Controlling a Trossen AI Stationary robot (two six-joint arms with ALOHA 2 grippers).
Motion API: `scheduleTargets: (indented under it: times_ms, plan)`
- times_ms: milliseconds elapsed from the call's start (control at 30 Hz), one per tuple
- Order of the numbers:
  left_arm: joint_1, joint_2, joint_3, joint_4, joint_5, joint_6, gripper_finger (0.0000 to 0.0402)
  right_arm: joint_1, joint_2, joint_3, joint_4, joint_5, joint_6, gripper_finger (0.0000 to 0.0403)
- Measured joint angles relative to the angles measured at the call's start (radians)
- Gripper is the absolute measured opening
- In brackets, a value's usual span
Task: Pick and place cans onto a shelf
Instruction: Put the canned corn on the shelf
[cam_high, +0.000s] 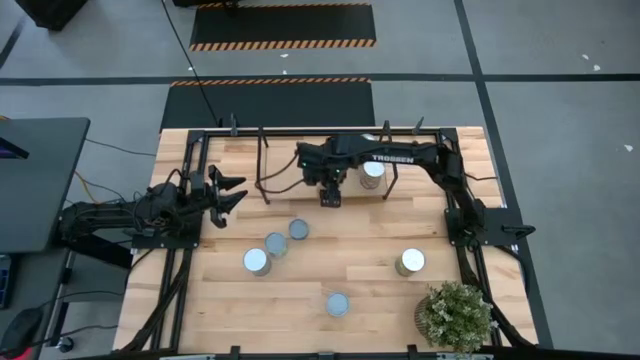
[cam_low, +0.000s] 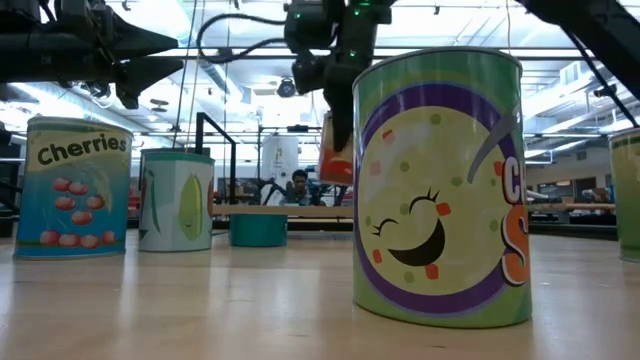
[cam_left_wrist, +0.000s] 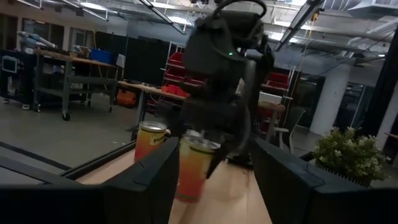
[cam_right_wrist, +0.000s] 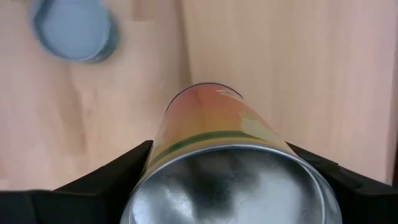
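Orange-labelled can (cam_right_wrist: 217, 155) sits pinched in the right pincer (cam_high: 331, 190) over the bench's (cam_high: 360, 290) far edge, by the shelf (cam_high: 275, 160), probably for placing. Left wrist view: left pincer (cam_left_wrist: 211, 180) spread, idle near the left edge.

My overhead camera looks straight down on the table (cam_high: 300, 300), low one sits among cans (cam_low: 438, 185), both wrist views share the held can (cam_right_wrist: 217, 134).
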Motion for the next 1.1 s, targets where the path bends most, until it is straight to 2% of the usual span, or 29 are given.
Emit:
scheduleTargets:
  times_ms: [333,567,933,1100]
  plan:
    - [0.000,0.013,0.000,-0.002,0.000,0.000,0.0204,-0.067,0.037,0.029,0.015,-0.003,-0.065,0.0319]
    - [0.000,0.013,0.000,0.001,0.000,0.000,0.0204,-0.087,0.036,0.001,0.034,-0.056,-0.069,0.0321]
    - [0.000,0.013,0.000,0.001,0.000,-0.001,0.0204,-0.091,0.035,-0.035,0.074,-0.022,-0.043,0.0391]
    - [0.000,0.013,0.000,0.001,0.000,-0.001,0.0204,-0.091,0.035,-0.032,0.079,0.003,-0.011,0.0395]
